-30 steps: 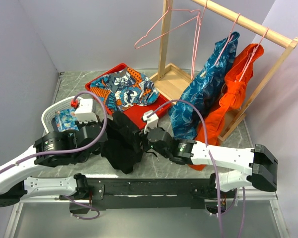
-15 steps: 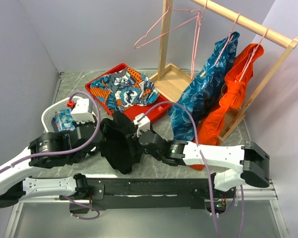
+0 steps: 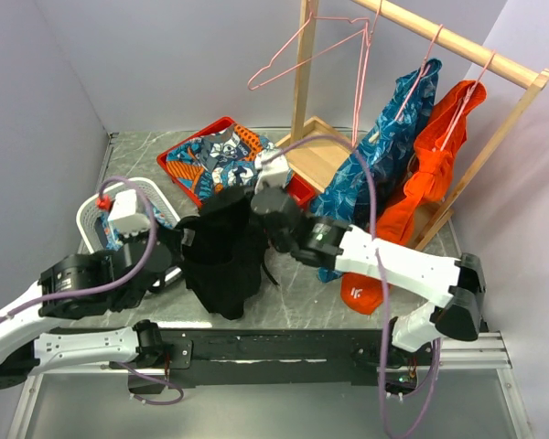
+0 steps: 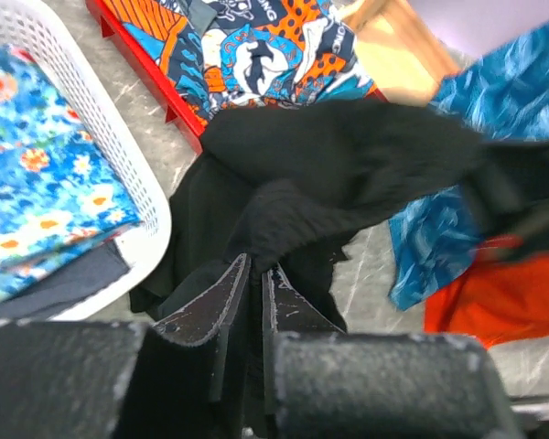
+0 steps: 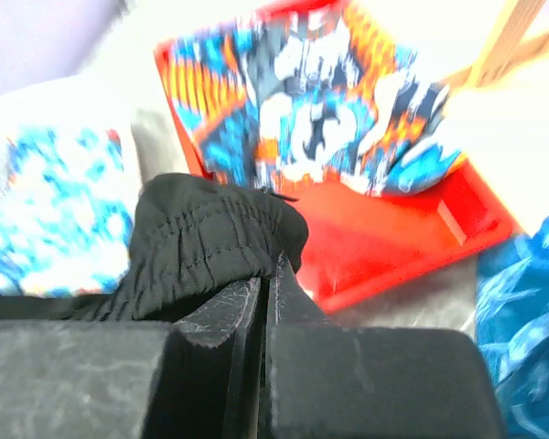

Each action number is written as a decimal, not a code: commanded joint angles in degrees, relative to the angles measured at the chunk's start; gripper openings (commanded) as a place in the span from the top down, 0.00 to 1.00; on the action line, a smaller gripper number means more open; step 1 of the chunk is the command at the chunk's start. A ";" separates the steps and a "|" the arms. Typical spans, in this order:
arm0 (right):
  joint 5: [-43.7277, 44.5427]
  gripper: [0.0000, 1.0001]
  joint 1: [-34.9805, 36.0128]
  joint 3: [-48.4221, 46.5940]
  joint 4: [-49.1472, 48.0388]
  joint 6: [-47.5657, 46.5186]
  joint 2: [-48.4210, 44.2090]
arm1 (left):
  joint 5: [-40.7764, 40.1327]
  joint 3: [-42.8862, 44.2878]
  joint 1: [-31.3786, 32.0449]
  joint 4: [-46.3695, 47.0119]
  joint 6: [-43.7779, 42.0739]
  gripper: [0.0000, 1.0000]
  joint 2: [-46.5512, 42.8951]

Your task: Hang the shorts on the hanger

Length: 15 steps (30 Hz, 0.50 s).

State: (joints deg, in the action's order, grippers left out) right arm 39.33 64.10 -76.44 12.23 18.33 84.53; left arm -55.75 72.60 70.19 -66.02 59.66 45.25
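Observation:
The black shorts [image 3: 221, 261] hang bunched between my two grippers over the table's middle, their lower part resting on the marble. My right gripper [image 3: 254, 203] is shut on the elastic waistband [image 5: 201, 233] and holds it raised near the red tray; its tips [image 5: 267, 270] pinch the cloth. My left gripper [image 3: 183, 240] is at the shorts' left edge. Its jaws [image 4: 254, 265] stand almost together, with a fold of the black fabric [image 4: 348, 165] running down between the tips. An empty pink wire hanger [image 3: 316, 46] hangs on the left end of the wooden rail, well above and behind.
A red tray [image 3: 297, 194] with blue-orange patterned garments [image 3: 224, 160] sits behind the shorts. A white basket [image 3: 96, 215] holding blue cloth is at the left. A blue garment [image 3: 384, 155] and an orange one [image 3: 430, 174] hang from the wooden rail [image 3: 457, 46] on the right.
My right gripper shut on the waistband and lifted it toward the tray. My left gripper stayed nearly in place, and its jaws eased apart slightly.

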 commanded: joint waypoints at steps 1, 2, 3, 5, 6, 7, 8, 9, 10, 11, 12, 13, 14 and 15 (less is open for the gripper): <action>6.28 1.00 0.41 -10.11 5.16 -4.35 -4.37 | -2.71 -5.70 -0.23 3.52 6.25 0.86 -4.03; 6.63 1.00 0.94 -11.52 6.65 -4.87 -4.46 | -2.61 -6.84 -0.23 5.53 6.69 0.82 -4.73; 7.33 1.00 1.29 -13.97 7.36 -5.92 -4.55 | -2.44 -8.68 -0.23 6.07 7.48 0.82 -4.91; 9.52 1.00 2.52 -17.05 8.94 -7.16 -4.20 | -1.56 -10.28 -0.23 8.87 7.67 0.81 -4.91; 9.88 1.00 2.70 -18.20 9.47 -7.95 -3.85 | -1.30 -11.41 -0.23 9.59 7.93 0.81 -4.74; 10.06 1.00 2.96 -19.34 10.18 -8.22 -3.50 | -0.86 -11.95 -0.23 10.29 8.45 0.80 -4.48; 11.72 1.00 3.23 -22.05 11.58 -8.57 -3.06 | -0.07 -12.39 -0.23 10.82 8.63 0.75 -4.04; 12.95 1.00 4.01 -23.47 12.37 -9.35 -1.93 | 0.37 -13.00 -0.32 11.43 8.89 0.73 -3.69; 14.27 1.00 4.37 -24.97 13.08 -9.88 -1.31 | 0.72 -13.36 -0.32 11.44 9.94 0.72 -3.42; 15.33 1.00 4.63 -27.33 13.87 -10.41 -0.78 | 1.60 -13.71 -0.32 11.35 10.56 0.69 -2.81; 16.82 1.00 5.16 -28.40 14.05 -11.63 0.27 | 2.30 -14.41 -0.32 11.52 11.09 0.68 -2.54; 17.44 1.00 5.34 -29.54 14.22 -12.43 0.89 | 3.18 -14.94 -0.32 12.31 11.53 0.67 -2.28; 18.32 1.00 5.51 -31.81 14.57 -13.22 1.68 | 4.58 -15.46 -0.32 13.19 11.45 0.63 -2.19; 20.15 1.00 5.60 -33.05 15.01 -14.45 3.52 | 7.29 -16.69 -0.32 15.37 11.53 0.61 -2.10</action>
State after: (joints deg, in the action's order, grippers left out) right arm 49.32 69.36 -101.71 26.94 9.17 85.17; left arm -54.11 58.70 70.19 -53.69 69.30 42.61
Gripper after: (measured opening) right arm 0.023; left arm 0.348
